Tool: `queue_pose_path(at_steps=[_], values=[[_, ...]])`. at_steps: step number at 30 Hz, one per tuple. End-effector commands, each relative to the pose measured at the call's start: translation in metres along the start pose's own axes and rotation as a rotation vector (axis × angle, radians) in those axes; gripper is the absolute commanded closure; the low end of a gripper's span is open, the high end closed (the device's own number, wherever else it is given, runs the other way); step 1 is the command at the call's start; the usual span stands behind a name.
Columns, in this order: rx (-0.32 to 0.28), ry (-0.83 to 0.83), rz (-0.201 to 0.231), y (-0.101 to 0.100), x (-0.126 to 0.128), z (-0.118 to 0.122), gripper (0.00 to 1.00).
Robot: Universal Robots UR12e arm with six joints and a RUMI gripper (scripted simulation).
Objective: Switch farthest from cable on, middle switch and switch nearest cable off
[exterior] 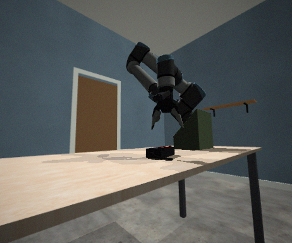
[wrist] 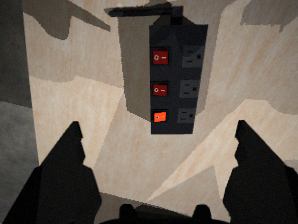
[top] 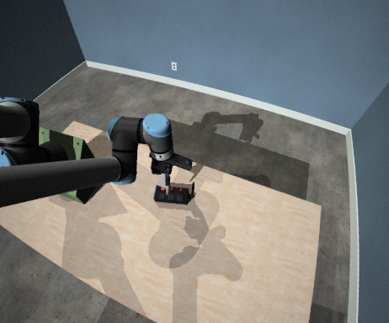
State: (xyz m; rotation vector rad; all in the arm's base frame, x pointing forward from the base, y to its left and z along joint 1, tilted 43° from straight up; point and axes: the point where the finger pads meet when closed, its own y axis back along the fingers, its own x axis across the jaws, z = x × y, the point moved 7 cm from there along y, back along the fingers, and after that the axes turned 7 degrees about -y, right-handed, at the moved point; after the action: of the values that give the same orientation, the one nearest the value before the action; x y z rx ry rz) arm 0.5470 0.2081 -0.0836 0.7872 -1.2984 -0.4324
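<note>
gripper (exterior: 167, 126) open | black boxy power strip (wrist: 178, 80) | grained-wood table (top: 253, 252)

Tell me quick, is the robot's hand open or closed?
Gripper: open, fingers spread wide, holding nothing, above the power strip.

The arm (top: 55, 177) reaches out with its wrist (top: 157, 139) turned downward. The gripper (exterior: 167, 121) hangs with its two dark fingers spread wide apart, tips pointing down, nothing between them.
</note>
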Motion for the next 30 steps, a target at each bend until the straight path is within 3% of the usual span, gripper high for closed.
queue_pose_path(at_steps=[1,13,30], values=[[-0.001,-0.001,0.000,0.027,0.000,-0.001,0.00],[-0.001,-0.001,0.000,0.070,0.000,-0.001,0.00],[-0.001,-0.001,0.000,0.072,0.000,-0.001,0.00]])
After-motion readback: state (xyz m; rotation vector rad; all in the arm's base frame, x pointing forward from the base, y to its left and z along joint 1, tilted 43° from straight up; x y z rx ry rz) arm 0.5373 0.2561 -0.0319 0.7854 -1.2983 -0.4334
